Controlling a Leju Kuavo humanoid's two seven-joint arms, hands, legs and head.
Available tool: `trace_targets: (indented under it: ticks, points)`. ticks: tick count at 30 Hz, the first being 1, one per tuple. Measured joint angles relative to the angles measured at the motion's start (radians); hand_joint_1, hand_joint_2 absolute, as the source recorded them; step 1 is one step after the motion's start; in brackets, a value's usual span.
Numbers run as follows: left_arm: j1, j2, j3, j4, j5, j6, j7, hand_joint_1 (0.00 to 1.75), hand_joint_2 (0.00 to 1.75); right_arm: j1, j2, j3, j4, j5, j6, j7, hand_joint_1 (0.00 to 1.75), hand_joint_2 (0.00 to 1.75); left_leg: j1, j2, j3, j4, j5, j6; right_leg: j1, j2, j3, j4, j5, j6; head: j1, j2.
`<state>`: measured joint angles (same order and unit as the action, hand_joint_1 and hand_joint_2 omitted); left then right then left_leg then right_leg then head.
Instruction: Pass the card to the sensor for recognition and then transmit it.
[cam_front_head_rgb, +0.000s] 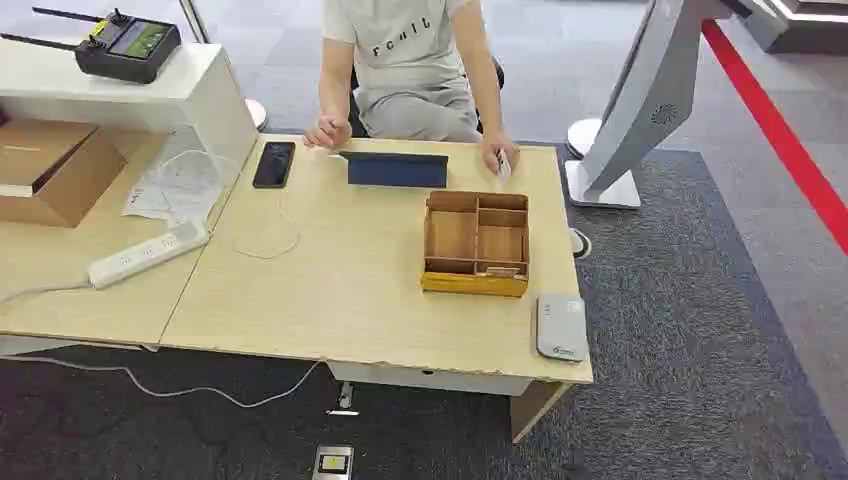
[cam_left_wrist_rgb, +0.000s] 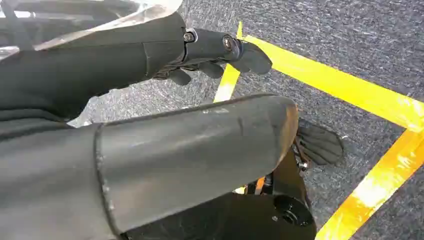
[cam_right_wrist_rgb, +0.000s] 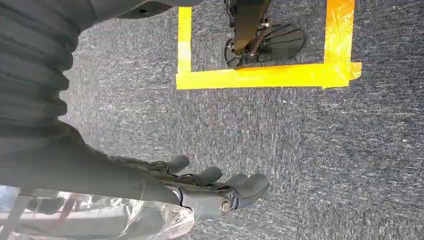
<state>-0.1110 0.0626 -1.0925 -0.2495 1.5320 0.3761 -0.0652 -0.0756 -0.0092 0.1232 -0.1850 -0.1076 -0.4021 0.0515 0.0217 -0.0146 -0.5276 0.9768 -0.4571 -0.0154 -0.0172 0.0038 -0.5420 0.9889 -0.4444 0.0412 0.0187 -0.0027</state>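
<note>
Waiting with both arms hanging over grey carpet | left hand (cam_left_wrist_rgb: 220, 52) empty, fingers loosely apart | right hand (cam_right_wrist_rgb: 210, 187) likewise | card (cam_front_head_rgb: 503, 165) under person's hand (cam_front_head_rgb: 497, 157) at far table (cam_front_head_rgb: 340, 290) edge, beyond wooden tray (cam_front_head_rgb: 476, 243) | likely thin, stiff, light, slick: pinch by edges | sensor (cam_front_head_rgb: 561, 327) smooth grey pad at near corner

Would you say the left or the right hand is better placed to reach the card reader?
Probably right: the card reader sits at the table's right front corner. Both hands, left hand and right hand, hang empty over carpet.
</note>
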Motion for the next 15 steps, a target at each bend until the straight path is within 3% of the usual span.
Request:
trace_targets:
  ticks: [15]
  points:
    - [0.0,0.0,0.0,0.002,0.0,-0.018,-0.011,0.0,0.0,0.0,0.0,0.008,0.0,-0.01,-0.004,0.01,0.0,1.75,0.0,0.0,0.0,0.0,0.0,0.0,0.0,0.0,0.0,0.0,0.0,0.0,0.0,0.0]
